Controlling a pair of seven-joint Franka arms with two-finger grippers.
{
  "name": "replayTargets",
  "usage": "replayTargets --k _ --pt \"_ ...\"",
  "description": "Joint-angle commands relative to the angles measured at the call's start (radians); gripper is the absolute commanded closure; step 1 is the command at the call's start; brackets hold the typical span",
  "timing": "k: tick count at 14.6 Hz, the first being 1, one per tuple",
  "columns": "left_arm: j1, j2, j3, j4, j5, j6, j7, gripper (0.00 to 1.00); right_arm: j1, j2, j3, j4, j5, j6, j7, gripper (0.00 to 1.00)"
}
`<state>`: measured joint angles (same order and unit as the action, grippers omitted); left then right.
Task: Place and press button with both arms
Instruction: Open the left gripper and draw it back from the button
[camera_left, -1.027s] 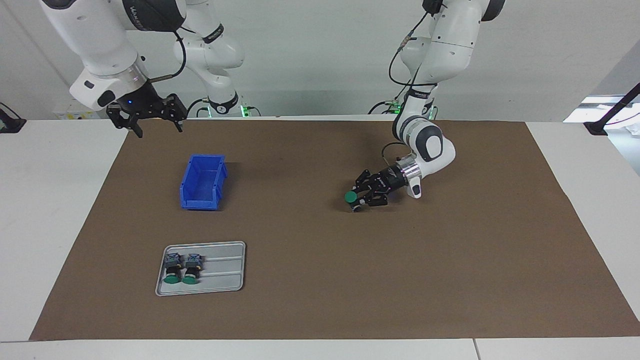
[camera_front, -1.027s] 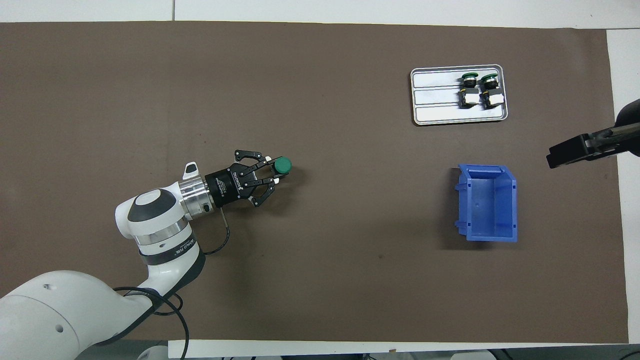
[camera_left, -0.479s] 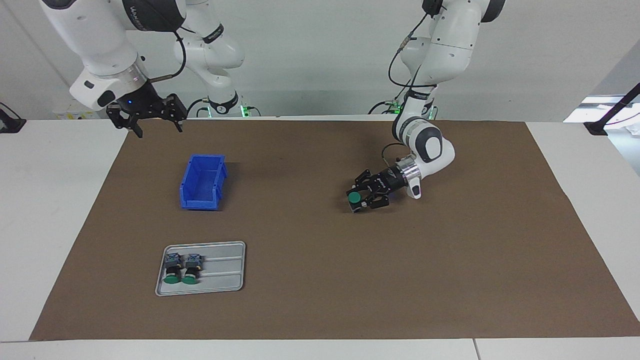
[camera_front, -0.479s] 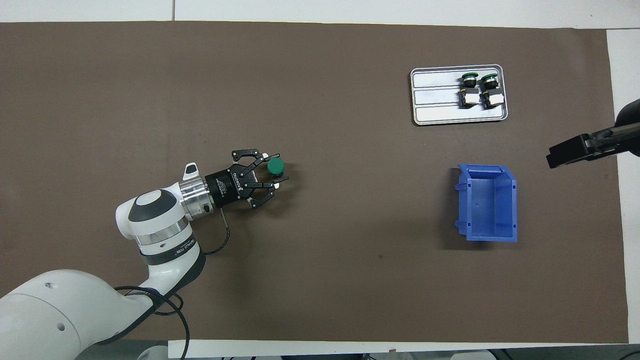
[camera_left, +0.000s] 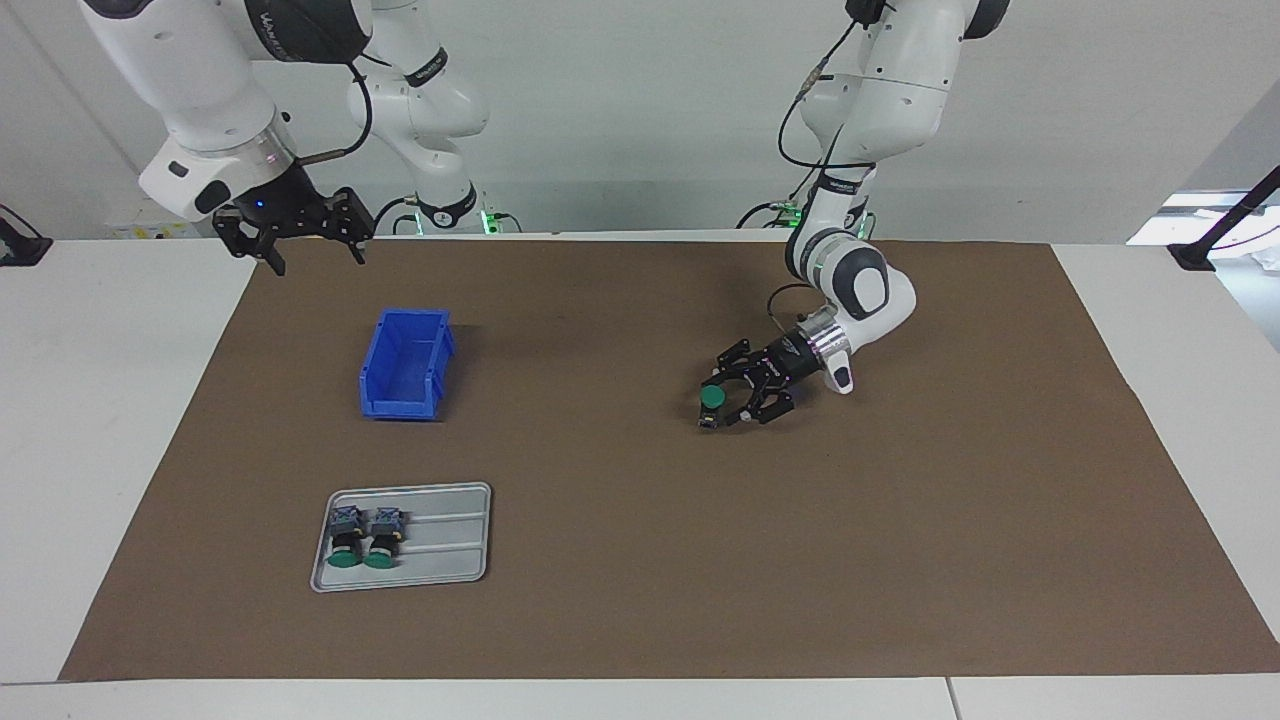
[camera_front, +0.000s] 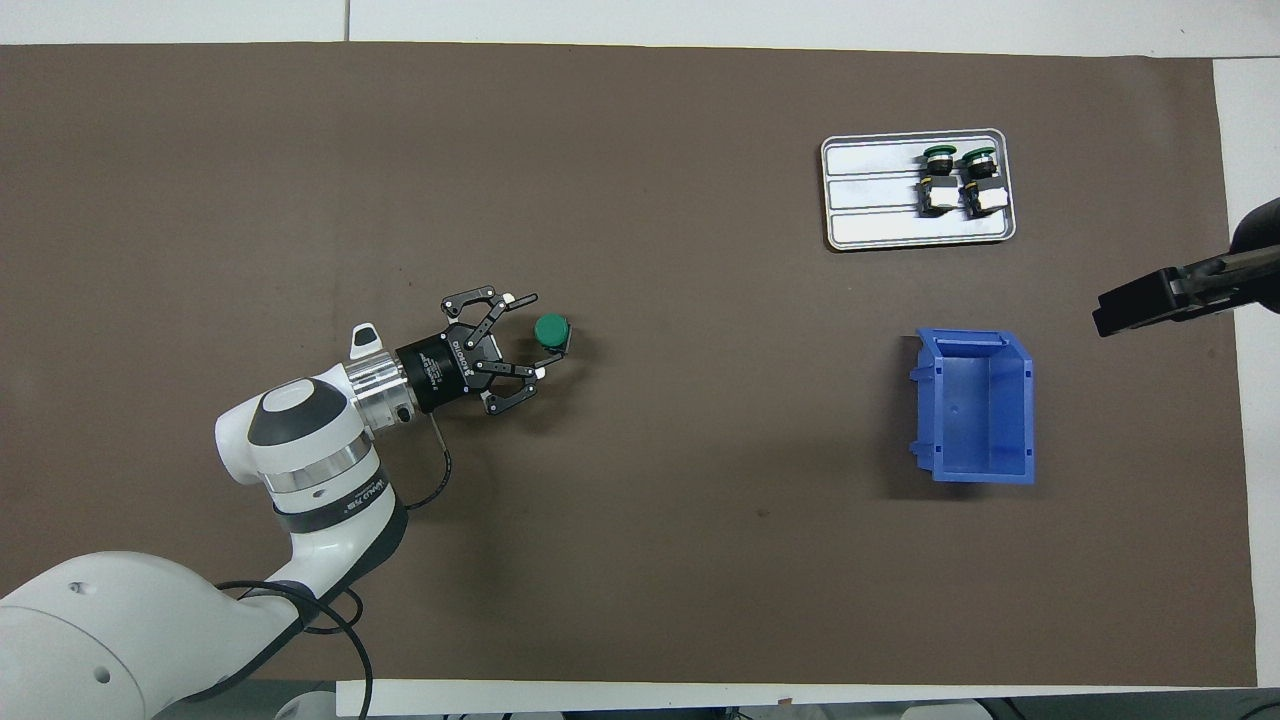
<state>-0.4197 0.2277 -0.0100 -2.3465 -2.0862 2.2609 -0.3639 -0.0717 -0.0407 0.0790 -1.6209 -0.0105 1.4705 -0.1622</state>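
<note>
Facing view: the button (camera_left: 712, 398) stood green cap up on the brown mat (camera_left: 640, 600), between the spread fingers of the left gripper (camera_left: 728, 396), which gripped nothing. The right gripper (camera_left: 305, 243) waited, fingers apart and empty, above the mat's edge. Overhead view: the button (camera_front: 551, 331) sat just off the left gripper's (camera_front: 528, 336) fingertips.

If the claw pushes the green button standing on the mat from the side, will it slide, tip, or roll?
The button stands on its small end with the wide green cap on top, so it will probably tip rather than slide. Once on its side, the round cap may let it roll in a curve. It looks rigid.
</note>
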Motion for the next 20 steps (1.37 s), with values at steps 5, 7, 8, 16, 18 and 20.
replayTargets --k 5,7,8,16,18,20 --pt "-0.070 -0.120 0.008 -0.051 -0.003 0.198 -0.030 0.00 -0.010 -0.019 0.002 -0.022 0.018 0.011 -0.019 0.01" --pt "-0.056 -0.133 0.012 -0.045 0.110 0.200 -0.036 0.00 -0.010 -0.019 0.002 -0.022 0.018 0.011 -0.019 0.01" --pt "-0.053 -0.136 0.012 -0.043 0.162 0.207 -0.039 0.00 -0.010 -0.019 0.002 -0.022 0.018 0.011 -0.020 0.01" --pt "-0.054 -0.142 0.016 0.016 0.492 0.377 -0.040 0.00 -0.010 -0.019 0.001 -0.022 0.018 0.011 -0.019 0.01" --pt "-0.054 -0.155 0.018 0.007 0.498 0.401 -0.038 0.00 -0.010 -0.019 0.001 -0.022 0.018 0.011 -0.019 0.01" --pt "-0.053 -0.163 0.018 0.009 0.588 0.391 -0.038 0.00 -0.010 -0.019 0.001 -0.022 0.018 0.011 -0.019 0.01"
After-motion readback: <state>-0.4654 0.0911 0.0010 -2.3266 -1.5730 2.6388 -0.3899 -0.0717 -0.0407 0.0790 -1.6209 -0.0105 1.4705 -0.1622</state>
